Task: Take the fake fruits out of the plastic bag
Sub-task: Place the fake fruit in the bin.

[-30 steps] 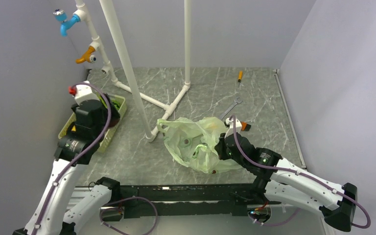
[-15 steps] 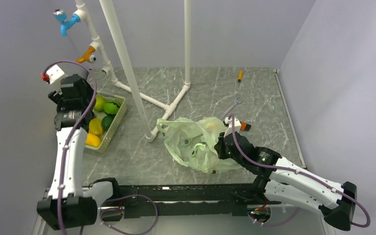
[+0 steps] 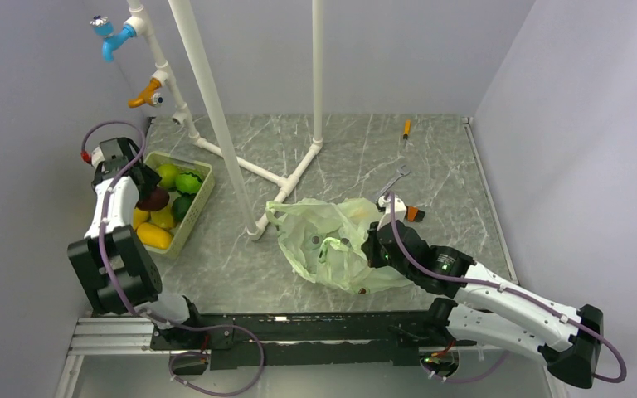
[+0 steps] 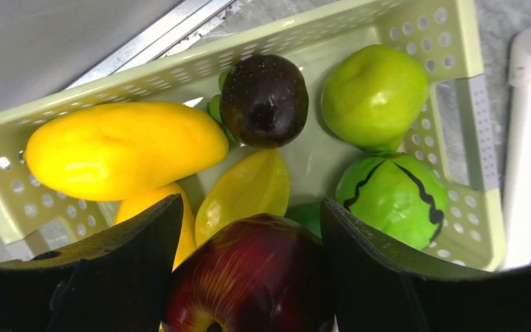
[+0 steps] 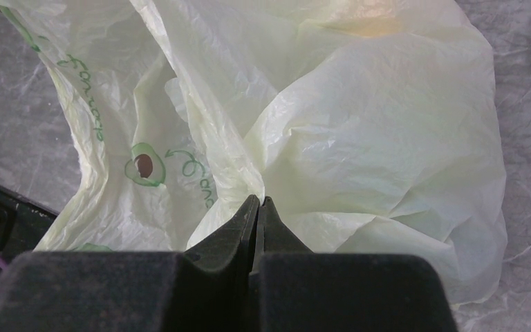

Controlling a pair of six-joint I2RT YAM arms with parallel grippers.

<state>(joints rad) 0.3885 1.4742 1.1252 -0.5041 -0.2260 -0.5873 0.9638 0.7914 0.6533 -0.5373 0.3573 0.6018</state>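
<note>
Shows left hand (image 4: 249, 228) spread wide, gripping red apple (image 4: 249, 283) just above slotted basket (image 4: 484, 173) holding other fake fruits (image 4: 124, 149). Shows right hand (image 5: 258, 204) pinched fully closed on a fold of plastic bag (image 5: 359, 152), crumpled mid-counter (image 3: 431, 157).

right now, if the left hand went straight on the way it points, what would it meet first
Probably the small yellow fruit in the basket, just past the red apple the left hand holds; depth is unclear.
</note>
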